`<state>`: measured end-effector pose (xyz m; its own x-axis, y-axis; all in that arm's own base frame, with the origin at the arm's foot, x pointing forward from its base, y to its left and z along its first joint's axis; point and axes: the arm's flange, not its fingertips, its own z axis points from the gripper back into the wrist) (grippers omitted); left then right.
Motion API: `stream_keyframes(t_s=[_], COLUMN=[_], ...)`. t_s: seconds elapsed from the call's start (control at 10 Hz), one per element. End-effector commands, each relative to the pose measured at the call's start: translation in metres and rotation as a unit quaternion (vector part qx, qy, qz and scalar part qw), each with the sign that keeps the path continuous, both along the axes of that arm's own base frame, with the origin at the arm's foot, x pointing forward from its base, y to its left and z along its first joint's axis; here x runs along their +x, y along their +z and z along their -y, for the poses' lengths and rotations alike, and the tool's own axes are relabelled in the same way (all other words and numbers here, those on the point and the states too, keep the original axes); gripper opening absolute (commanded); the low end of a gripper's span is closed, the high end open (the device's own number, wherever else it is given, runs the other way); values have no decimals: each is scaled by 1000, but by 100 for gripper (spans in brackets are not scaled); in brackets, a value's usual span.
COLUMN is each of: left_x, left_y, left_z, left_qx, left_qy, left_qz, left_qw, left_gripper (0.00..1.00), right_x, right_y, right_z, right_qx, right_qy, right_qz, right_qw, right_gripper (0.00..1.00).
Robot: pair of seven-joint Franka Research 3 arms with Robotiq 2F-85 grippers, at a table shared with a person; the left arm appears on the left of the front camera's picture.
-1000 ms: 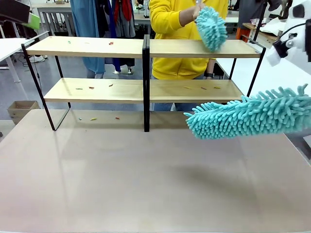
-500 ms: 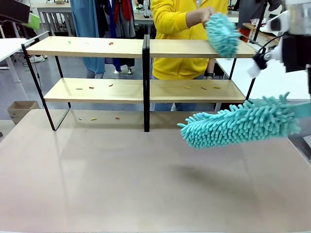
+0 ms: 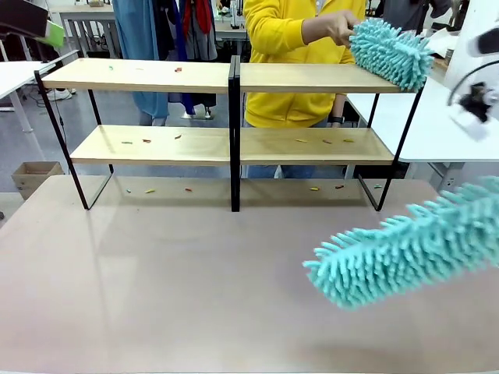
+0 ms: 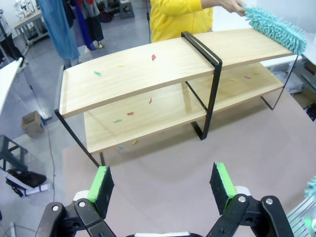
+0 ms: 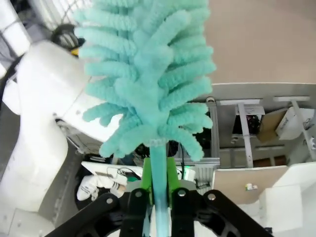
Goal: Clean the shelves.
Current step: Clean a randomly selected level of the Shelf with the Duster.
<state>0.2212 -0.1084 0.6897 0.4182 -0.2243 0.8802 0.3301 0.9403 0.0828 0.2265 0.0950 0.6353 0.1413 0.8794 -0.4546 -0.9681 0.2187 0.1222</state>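
Reference: clock positions are read on the front view, with 12 at the top.
Shelves [image 3: 234,78]: two-tier rack across the far side of the table [image 3: 171,296], from 10 to 2 o'clock. The black centre divider stands at 12 o'clock.
Shelf edges: the front edges of both boards face the robot. The black end frames close the rack at 10 and 2 o'clock. In the left wrist view the shelves [image 4: 148,69] run from 9 to 3 o'clock.
Scraps [image 3: 146,141]: small coloured bits lie on both tiers of the left half and on the lower right board. More lie on the table under the rack.
Right gripper [image 5: 158,185]: jaws clamped tight on the thin teal handle of the robot's duster [image 5: 148,74], with a green pad on each side of the stem.
Robot's duster [image 3: 405,249]: fluffy teal head at 4 o'clock, above the table and tilted, tip lower and pointing toward 8 o'clock. It is well apart from the rack's front edge.
Left gripper [image 4: 163,185]: jaws spread wide, nothing between the green pads. It faces the rack's left half from above and is clear of it.
Person's duster [image 3: 390,51]: held in the person's hand [image 3: 339,27] at 1 o'clock. Its head lies on the top right board near the end frame.
Open room: the table from 6 to 9 o'clock is bare. The left half of the rack has no tool on it.
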Motion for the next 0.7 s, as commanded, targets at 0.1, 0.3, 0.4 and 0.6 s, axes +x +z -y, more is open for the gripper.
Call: stream_keyframes(t_s=[0.1, 0.3, 0.4, 0.6], left_x=[0, 0, 0, 0], left_y=[-1, -1, -1, -1], left_z=[-1, -1, -1, -1], left_qx=[-2, -2, -2, -2], left_qy=[-2, -2, -2, -2], left_qz=[-1, -1, -1, -1], left_qw=[1000, 1000, 1000, 1000], left_gripper=[100, 100, 100, 100], right_x=[-15, 0, 10, 42], right_y=[-3, -4, -4, -5], right_z=[-4, -11, -19, -41], right_qx=[-39, -30, -14, 45], right_qy=[64, 44, 30, -49], right_qz=[5, 19, 46, 97], right_qw=[997, 998, 998, 993], right_gripper=[12, 12, 12, 12])
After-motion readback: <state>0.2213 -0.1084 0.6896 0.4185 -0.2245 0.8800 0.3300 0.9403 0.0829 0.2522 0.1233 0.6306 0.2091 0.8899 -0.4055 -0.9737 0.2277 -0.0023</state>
